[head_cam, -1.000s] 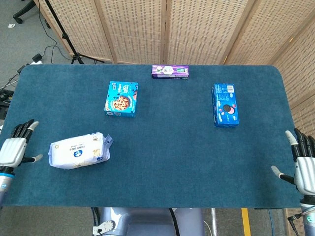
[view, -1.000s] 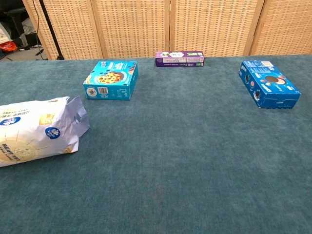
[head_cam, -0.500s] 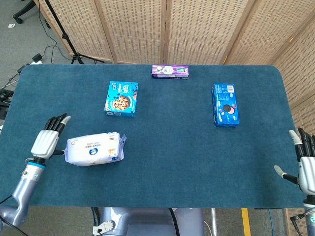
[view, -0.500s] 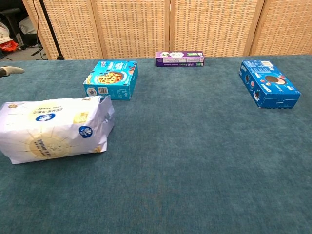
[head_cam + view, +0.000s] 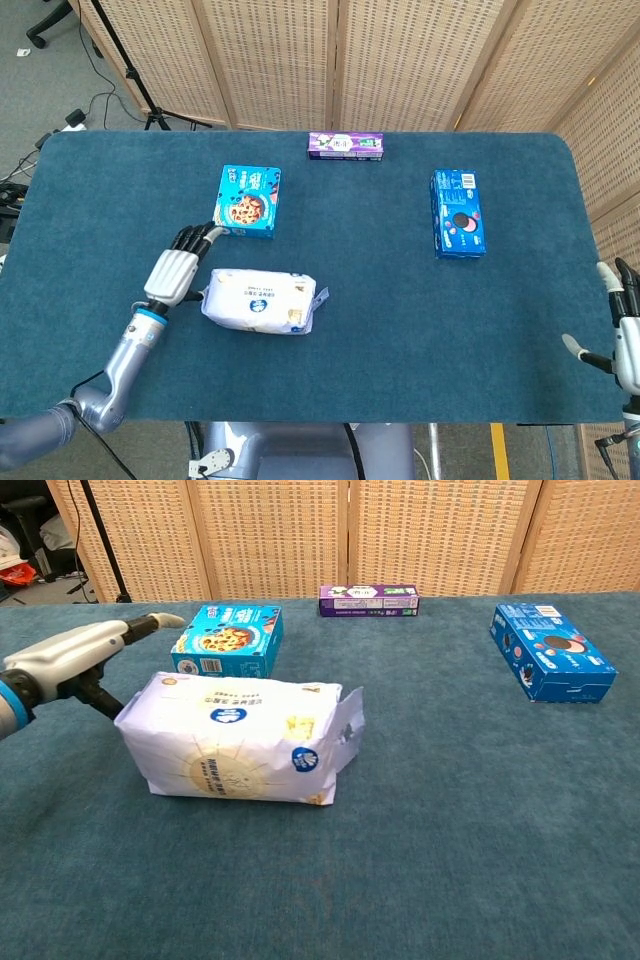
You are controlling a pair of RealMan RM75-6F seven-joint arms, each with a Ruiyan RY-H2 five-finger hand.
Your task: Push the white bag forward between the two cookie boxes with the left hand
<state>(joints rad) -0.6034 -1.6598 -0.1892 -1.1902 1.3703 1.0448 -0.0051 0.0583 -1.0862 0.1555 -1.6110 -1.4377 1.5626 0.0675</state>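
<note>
My left thumb rests against the left end of the white bag, fingers stretched out and holding nothing. The bag lies on its side on the blue table, nearer me than the chocolate-chip cookie box, with the sandwich cookie box well off to its right. My right hand hangs open-fingered at the table's right edge
</note>
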